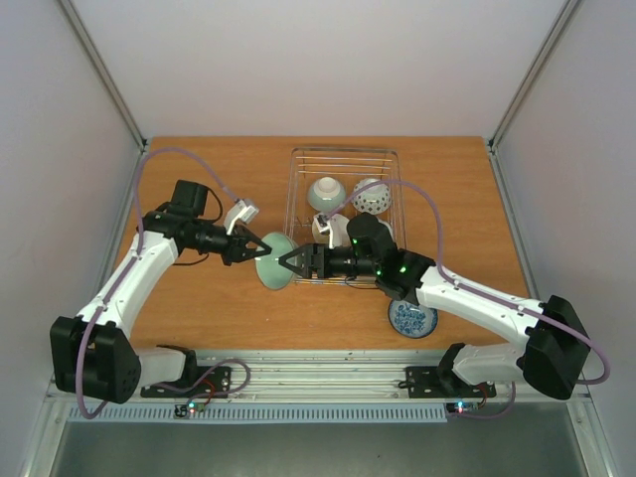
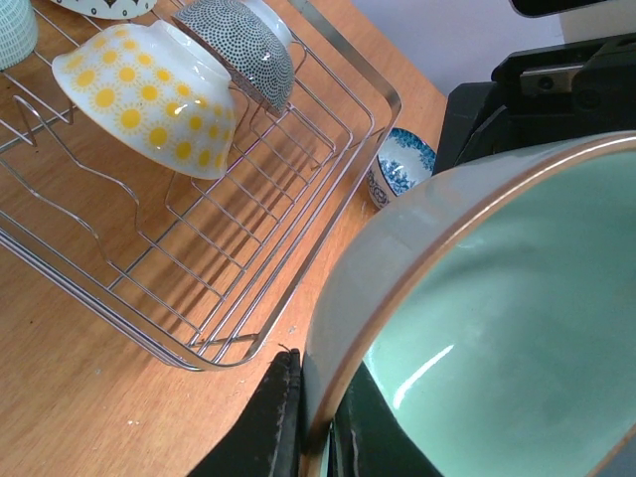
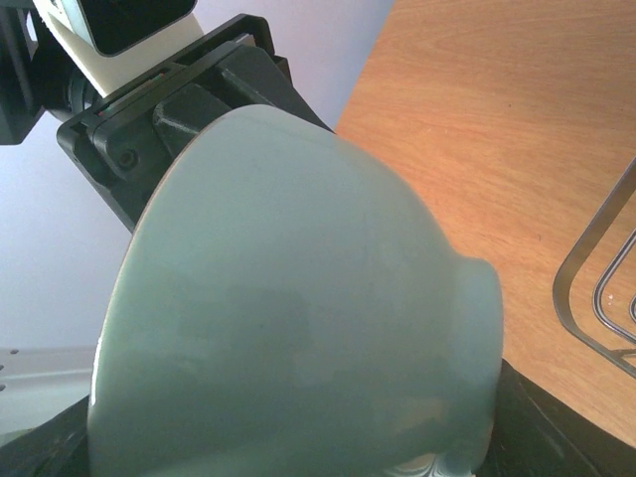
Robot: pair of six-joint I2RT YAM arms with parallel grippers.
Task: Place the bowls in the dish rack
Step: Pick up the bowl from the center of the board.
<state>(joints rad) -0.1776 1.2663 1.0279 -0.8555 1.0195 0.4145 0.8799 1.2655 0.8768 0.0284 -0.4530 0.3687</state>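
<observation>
On the left, the left gripper (image 1: 258, 248) is clamped on the rim of the pale green bowl (image 1: 272, 264), one finger outside the wall and one inside, as the left wrist view shows. The bowl hangs tipped on its side above the wooden table (image 1: 199, 308), its mouth towards the left arm and its foot towards the right, just beside the near left corner of the dish rack (image 1: 343, 151). From the right, the right gripper (image 1: 291, 260) meets the bowl with its jaws spread, one at the mouth and the other at the foot. Whether the pads press the bowl cannot be told. Further right, the rack lies flat on the table and holds four bowls: a yellow-patterned bowl and a grey-patterned bowl towards the near side, with a pale bowl (image 1: 326, 192) and a dotted bowl (image 1: 371, 196) side by side behind them. A blue-patterned bowl (image 1: 411, 319) sits upright on the table near the rack's near right corner, partly under the right arm.
</observation>
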